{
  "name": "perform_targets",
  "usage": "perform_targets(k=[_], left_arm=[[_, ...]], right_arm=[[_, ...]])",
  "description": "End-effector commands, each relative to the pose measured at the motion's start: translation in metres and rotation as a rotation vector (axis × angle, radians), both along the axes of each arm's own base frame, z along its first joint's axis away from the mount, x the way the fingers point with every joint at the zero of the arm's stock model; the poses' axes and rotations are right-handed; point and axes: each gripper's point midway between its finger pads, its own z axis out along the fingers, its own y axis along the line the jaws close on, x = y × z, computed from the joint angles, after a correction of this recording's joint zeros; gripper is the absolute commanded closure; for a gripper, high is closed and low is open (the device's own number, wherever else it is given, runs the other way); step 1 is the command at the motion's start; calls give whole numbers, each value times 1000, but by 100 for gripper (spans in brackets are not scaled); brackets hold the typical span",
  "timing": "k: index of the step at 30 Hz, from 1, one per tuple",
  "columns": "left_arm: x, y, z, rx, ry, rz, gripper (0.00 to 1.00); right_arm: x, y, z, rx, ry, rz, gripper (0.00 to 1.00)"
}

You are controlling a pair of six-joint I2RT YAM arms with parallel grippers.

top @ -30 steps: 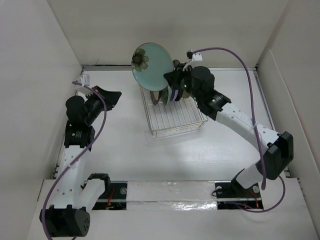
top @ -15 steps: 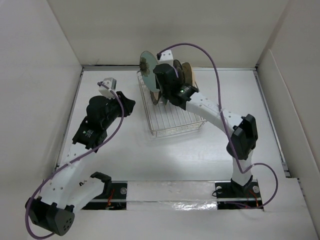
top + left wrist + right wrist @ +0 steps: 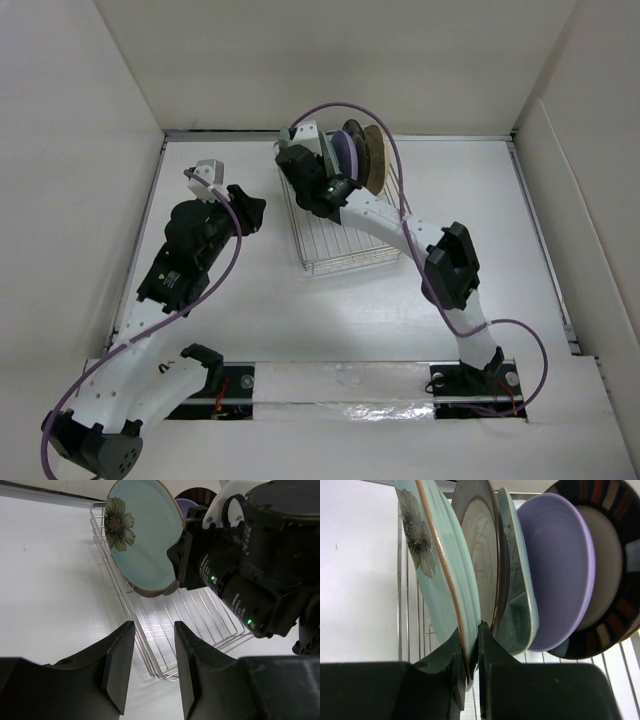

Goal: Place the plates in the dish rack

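My right gripper is shut on the lower rim of the pale green round plate, which has a flower print. It holds the plate upright on edge at the left end of a row in the dish rack. Behind it stand the dark-rimmed silver plate, the mint squarish plate, the lavender plate, the cream plate with a dark patterned rim and a sliver of the tan plate. My left gripper is open and empty, left of the rack's front corner.
White walls close in the table on the left, back and right. The rack's front half holds only bare divider wires. The right arm stretches across the rack's right side.
My right arm has swung the pale green plate left and down into the rack, turning it on edge. My left arm has moved only slightly toward the rack.
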Motion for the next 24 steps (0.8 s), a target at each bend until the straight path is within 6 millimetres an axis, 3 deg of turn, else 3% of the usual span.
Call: perform_targets(k=[1,6,11,12,14,18,22,24], left_arm=[[0,6,13,-14,-50,33,65],[1,7,12,-14,-47,38,65],[2,7,10,-15,-43,41,64],[2,7,10,-14,-42,40,64],[3,7,9,-16,-39,42,64],[3,7,9,-18,-39,48,62],[3,9,10,-21,-43,56,58],[4,11,10,-19,-44,68,57]], right_arm=[[4,4,53,175,-133,-110,100],[-1,27,23,184,-100,-105,100],[-12,41,11,192,-108,-120,98],[-17,44,8,192,-110,-117,92],[-22,50,8,217,-106,-93,64],[-23,49,16,241,-121,-89,58],[-26,47,43,272,-159,-59,34],[-29,42,57,284,-172,-55,31]])
